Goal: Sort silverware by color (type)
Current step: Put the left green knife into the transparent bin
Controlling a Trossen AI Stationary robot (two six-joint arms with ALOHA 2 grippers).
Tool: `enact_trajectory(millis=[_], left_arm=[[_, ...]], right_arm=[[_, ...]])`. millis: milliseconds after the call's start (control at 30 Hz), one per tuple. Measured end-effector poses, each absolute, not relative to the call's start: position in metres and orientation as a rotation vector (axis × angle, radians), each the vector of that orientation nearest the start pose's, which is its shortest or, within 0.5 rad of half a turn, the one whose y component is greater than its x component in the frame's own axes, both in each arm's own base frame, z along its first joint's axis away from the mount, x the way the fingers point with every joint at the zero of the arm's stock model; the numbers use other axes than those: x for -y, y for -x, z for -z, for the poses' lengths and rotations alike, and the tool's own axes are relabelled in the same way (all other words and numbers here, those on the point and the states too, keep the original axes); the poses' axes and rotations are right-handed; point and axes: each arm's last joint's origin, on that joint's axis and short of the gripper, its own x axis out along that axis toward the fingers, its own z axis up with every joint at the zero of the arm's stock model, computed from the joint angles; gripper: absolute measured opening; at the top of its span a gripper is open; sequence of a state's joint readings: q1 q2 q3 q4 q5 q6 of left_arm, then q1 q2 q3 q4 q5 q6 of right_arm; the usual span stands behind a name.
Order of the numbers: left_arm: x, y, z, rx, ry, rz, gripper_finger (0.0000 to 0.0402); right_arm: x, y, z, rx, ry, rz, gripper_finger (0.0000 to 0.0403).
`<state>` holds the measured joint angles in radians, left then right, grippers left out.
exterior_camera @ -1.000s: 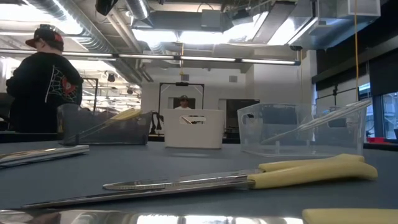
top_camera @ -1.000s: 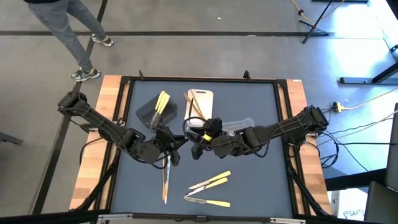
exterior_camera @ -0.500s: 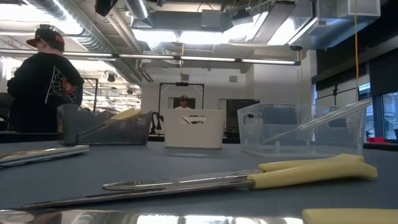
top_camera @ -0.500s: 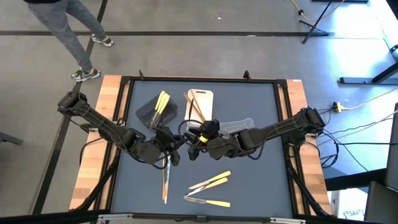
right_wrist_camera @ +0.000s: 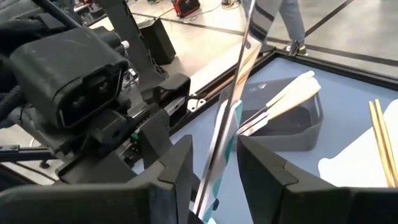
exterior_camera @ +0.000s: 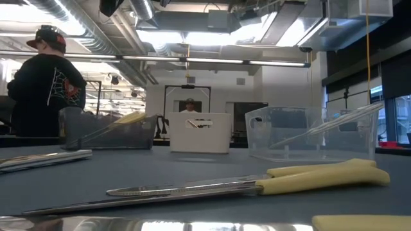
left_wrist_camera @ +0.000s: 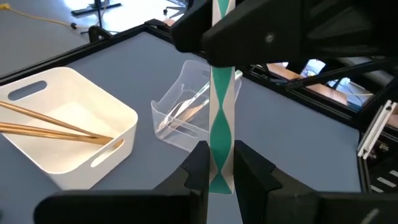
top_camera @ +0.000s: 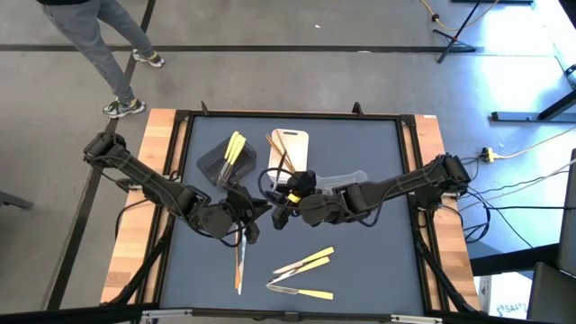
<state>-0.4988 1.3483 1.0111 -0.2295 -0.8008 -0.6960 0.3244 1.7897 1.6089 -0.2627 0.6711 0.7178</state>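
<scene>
Near bench edge: three yellow-handled utensils (top_camera: pixel 303 263) lie loose, silver pair (top_camera: pixel 239 259) beside them.

Mid-bench: both arms raised, meeting nose to nose.

Left gripper (left_wrist_camera: pixel 217 167): jaws narrow, clamped on green-white strip (left_wrist_camera: pixel 222 118).

Right gripper (right_wrist_camera: pixel 213 163): jaws part open around silver utensil (right_wrist_camera: pixel 230 115), probably a knife.

Beyond: black tray (top_camera: pixel 222 160) with yellow pieces, white tray (top_camera: pixel 300 139) with brown pieces, clear tray (top_camera: pixel 346 181).

Person (top_camera: pixel 99 36) past far corner.

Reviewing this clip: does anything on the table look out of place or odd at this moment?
Yes. Both grippers meet mid-table: the left gripper and the right gripper each have fingers around a shiny utensil standing upright. The clear tray stands upright on its base. Three yellow-handled utensils remain loose on the mat, unsorted.
</scene>
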Motion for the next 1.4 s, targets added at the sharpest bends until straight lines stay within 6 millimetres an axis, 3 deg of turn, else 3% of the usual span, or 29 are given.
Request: enact_trajectory(millis=[467, 900, 1100, 1400], left_arm=[[0.119, -0.262, -0.2894, -0.325, 0.335, -0.431, 0.0044], [0.1189, -0.262, -0.2895, -0.324, 0.331, -0.433, 0.0044], [0.119, -0.262, -0.2894, -0.324, 0.336, -0.431, 0.0048], [0.1188, -0.2634, -0.2887, -0.357, 0.364, -0.377, 0.0091]], right_arm=[[-0.1141, -0.3952, -0.3374, -0.251, -0.491, 0.453, 0.0116], [-0.1124, -0.3959, -0.3378, -0.246, -0.497, 0.456, 0.0012], [-0.1124, -0.3959, -0.3377, -0.247, -0.495, 0.456, 0.0014], [-0.1136, -0.3958, -0.3368, -0.275, -0.48, 0.421, 0.0007]])
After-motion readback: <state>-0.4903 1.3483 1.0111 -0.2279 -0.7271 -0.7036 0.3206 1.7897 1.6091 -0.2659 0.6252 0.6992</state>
